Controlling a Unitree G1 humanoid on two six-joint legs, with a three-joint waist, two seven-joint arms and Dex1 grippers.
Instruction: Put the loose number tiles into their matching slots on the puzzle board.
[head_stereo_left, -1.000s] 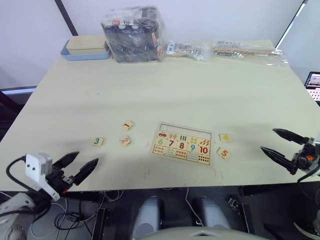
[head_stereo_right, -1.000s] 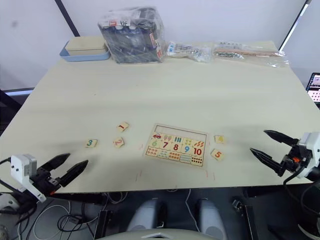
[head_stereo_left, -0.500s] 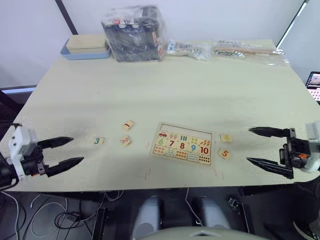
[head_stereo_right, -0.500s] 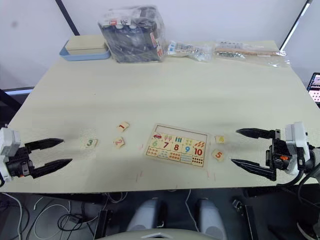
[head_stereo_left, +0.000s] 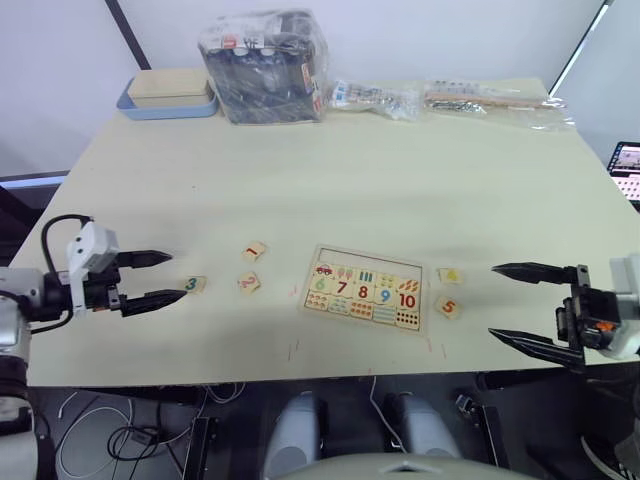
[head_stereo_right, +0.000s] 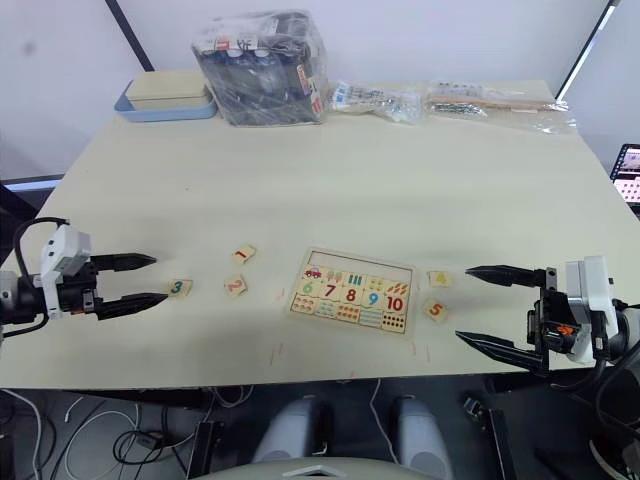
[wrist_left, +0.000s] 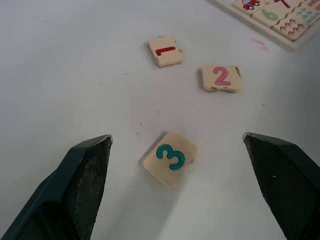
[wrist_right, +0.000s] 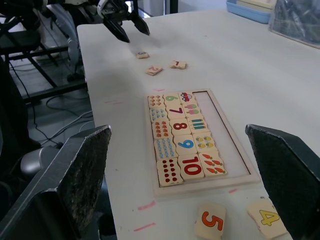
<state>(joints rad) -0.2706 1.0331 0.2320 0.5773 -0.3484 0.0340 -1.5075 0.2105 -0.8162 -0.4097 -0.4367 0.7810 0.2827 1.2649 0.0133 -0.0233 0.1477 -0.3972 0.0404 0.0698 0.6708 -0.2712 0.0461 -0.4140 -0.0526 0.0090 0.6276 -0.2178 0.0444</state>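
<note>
The puzzle board (head_stereo_left: 368, 290) lies near the table's front edge, its far row of matching slots (head_stereo_left: 372, 259) bare. Left of it lie loose number tiles 1 (head_stereo_left: 256, 250), 2 (head_stereo_left: 249, 283) and 3 (head_stereo_left: 194, 285). Tiles 4 (head_stereo_left: 450, 275) and 5 (head_stereo_left: 448, 307) lie right of the board. My left gripper (head_stereo_left: 172, 277) is open just left of tile 3 (wrist_left: 170, 158), its fingers pointing at it. My right gripper (head_stereo_left: 492, 300) is open a short way right of tile 5 (wrist_right: 210, 220), holding nothing.
A blue tray with a wooden lid (head_stereo_left: 170, 92) sits at the far left. Beside it stands a plastic-wrapped bundle (head_stereo_left: 265, 65), with plastic bags (head_stereo_left: 495, 100) along the far edge. Red marks (head_stereo_left: 296, 348) dot the table near the board.
My left gripper has moved from near the table's front edge to just left of tile 3. My right gripper has swung in towards tile 5. The tiles lie as before.
</note>
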